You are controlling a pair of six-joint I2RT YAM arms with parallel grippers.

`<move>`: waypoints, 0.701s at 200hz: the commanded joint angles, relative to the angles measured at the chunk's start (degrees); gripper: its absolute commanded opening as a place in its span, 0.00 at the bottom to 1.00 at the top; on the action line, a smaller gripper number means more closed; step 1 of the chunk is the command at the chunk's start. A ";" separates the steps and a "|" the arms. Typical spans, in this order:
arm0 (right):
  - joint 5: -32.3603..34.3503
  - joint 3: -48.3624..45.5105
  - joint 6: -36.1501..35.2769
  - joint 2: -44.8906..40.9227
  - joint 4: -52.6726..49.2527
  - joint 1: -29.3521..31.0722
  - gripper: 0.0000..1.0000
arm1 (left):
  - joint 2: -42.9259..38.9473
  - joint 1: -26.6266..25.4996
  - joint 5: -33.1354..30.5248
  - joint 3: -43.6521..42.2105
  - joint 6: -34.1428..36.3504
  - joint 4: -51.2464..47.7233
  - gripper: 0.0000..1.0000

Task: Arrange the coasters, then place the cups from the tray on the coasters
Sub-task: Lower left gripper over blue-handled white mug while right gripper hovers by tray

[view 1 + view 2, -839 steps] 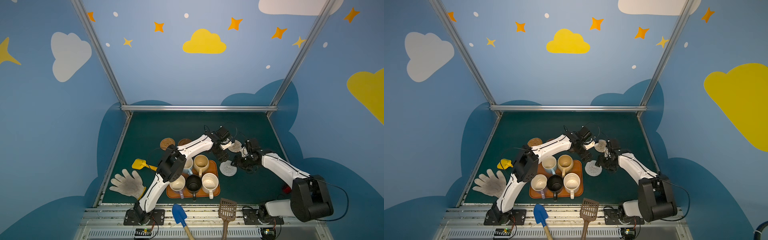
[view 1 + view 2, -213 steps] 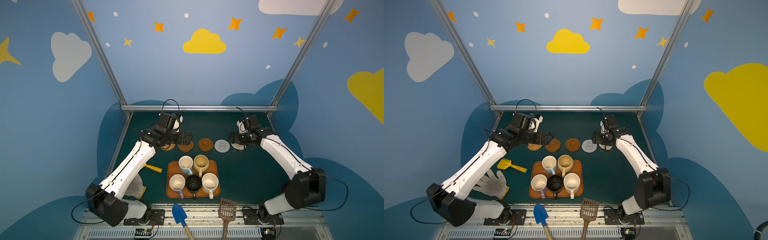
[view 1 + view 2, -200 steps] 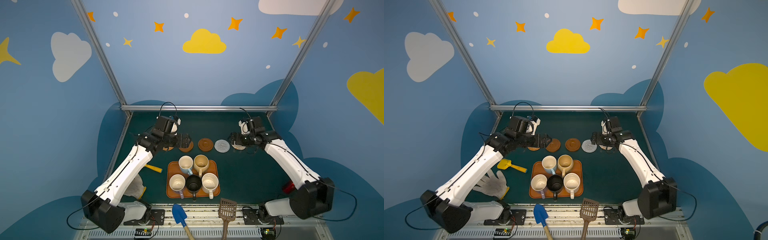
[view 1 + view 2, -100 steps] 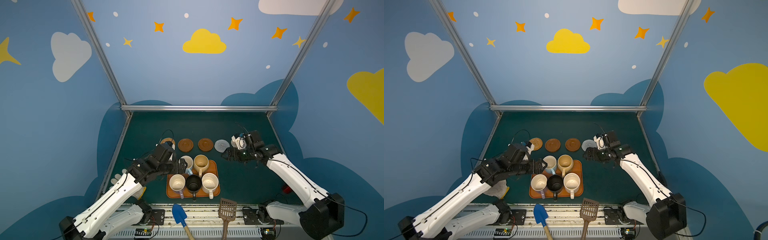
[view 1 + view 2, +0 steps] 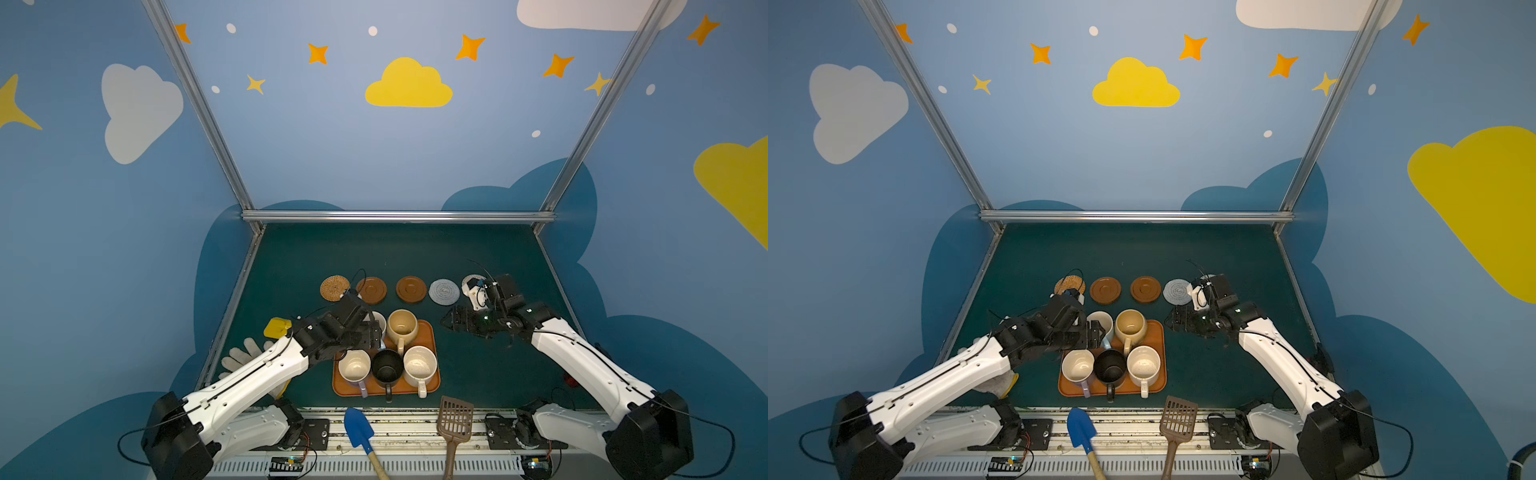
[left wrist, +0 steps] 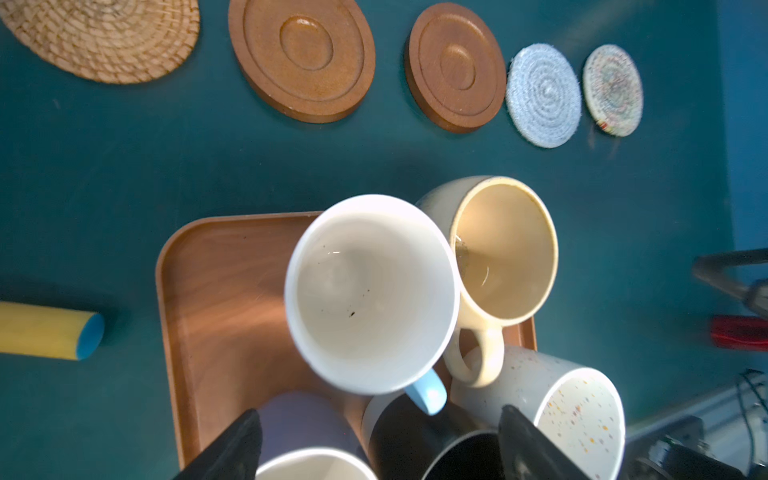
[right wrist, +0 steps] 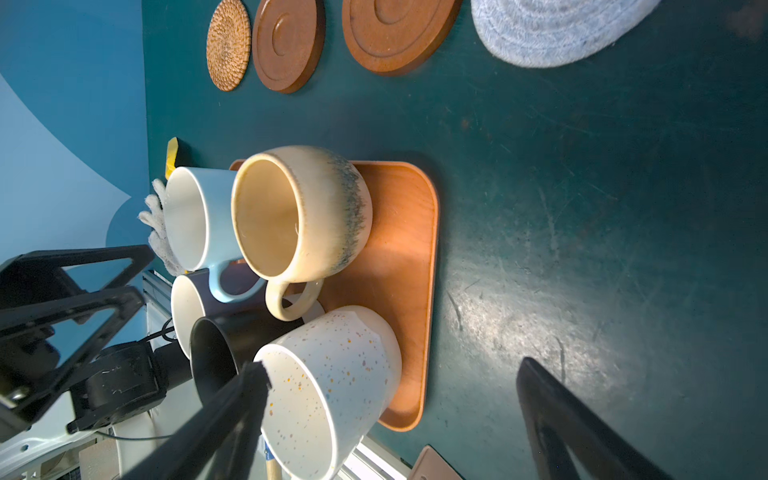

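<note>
Light blue handled mug (image 6: 370, 291) stands far-left on the flat orange-brown tray (image 6: 220, 299), just ahead of the left claw (image 6: 378, 417), which is spread wide and empty, handle toward it; that arm is nearer. The right claw (image 5: 453, 325), also wide and empty, hovers beyond the tray's right edge.

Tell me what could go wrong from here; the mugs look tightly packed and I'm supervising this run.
The open left gripper hovers near the light blue handled mug, which crowds the tan-yellow rounded mug; closing could knock neighbours on the flat orange-brown tray. The open right gripper hangs beside the tray; reaching in, it might tip the speckled cream-white mug.
</note>
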 commanded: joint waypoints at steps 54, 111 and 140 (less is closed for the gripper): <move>0.93 -1.86 0.22 0.82 2.38 0.23 0.93 | 6.40 -3.69 -5.50 2.64 -0.59 -2.25 0.90; 0.28 -1.65 -1.05 2.47 2.11 0.27 0.93 | 10.22 -3.72 -9.60 3.01 3.08 2.80 0.80; 0.86 -2.31 -1.09 1.23 1.87 0.28 0.93 | 12.50 -3.72 -8.46 4.02 2.83 0.28 0.78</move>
